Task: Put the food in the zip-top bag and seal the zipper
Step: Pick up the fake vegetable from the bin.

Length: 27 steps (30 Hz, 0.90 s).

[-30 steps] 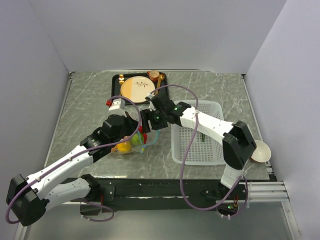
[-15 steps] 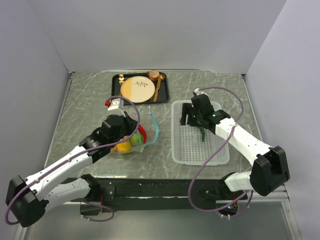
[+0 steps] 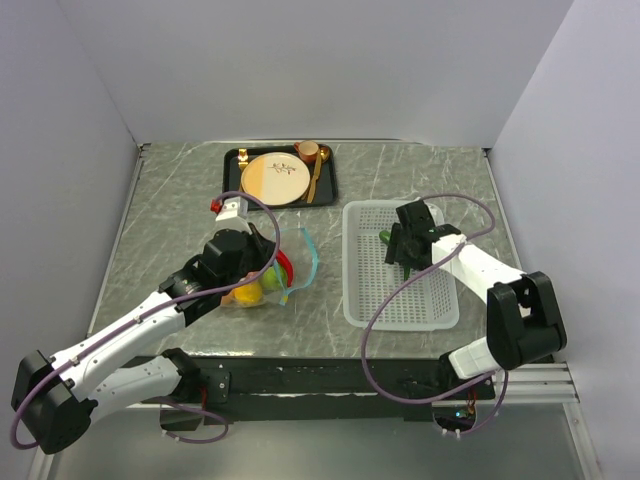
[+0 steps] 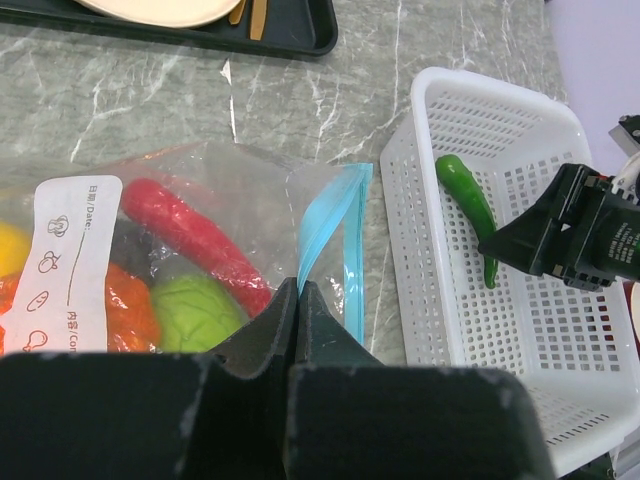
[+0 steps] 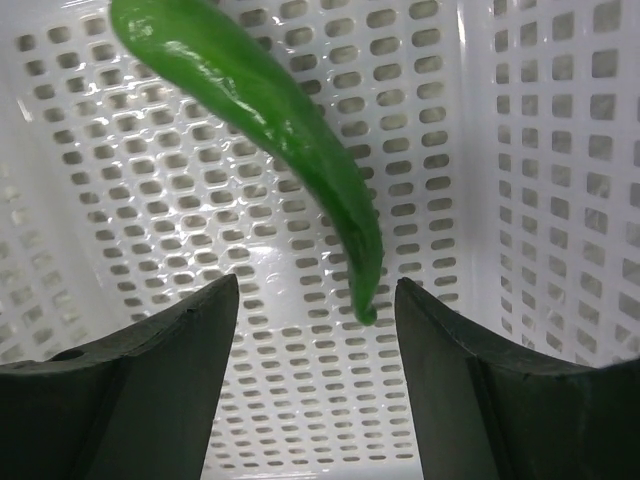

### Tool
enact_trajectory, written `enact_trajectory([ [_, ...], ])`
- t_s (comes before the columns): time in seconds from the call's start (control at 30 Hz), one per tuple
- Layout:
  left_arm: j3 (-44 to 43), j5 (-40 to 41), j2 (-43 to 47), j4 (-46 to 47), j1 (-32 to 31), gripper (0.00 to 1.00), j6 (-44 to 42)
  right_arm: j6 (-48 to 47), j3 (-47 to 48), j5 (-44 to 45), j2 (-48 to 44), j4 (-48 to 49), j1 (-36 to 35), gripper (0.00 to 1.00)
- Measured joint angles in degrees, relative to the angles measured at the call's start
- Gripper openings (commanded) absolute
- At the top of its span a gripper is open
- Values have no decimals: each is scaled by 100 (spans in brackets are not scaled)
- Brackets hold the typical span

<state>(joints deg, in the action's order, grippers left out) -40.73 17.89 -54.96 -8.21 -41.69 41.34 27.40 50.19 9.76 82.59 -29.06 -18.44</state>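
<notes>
One green chili [image 5: 270, 115] in basket [image 5: 560, 150] | bag [image 4: 215, 165]: red chili [image 4: 195, 240], lime [image 4: 195, 315] | left gripper [image 4: 297, 290]: pinching bag | right gripper [image 5: 317, 290]: spread, now lower

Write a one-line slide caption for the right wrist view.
Open right gripper poised above a green chili lying in the white basket.

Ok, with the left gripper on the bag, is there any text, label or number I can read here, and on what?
"日期/Date:" on the white label of the zip-top bag.
Lower on that label, a line that seems to begin "内容(Con", then cut off; small icons between, no words.
Mark on the plate, top view: too small to read.
No other text.
</notes>
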Motion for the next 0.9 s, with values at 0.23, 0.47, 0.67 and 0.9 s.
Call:
enact_trajectory([
  [0.23,0,-2,0,0,0,1,0,11,-181,-205,116,339,232,53],
  [0.47,0,-2,-2,-2,0,1,-15,31,-258,-343,304,597,393,47],
  [0.67,0,-2,-9,2,0,1,-15,107,-291,-363,315,599,413,42],
  [0.9,0,-2,-83,4,0,1,-15,131,-293,-492,319,599,420,35],
])
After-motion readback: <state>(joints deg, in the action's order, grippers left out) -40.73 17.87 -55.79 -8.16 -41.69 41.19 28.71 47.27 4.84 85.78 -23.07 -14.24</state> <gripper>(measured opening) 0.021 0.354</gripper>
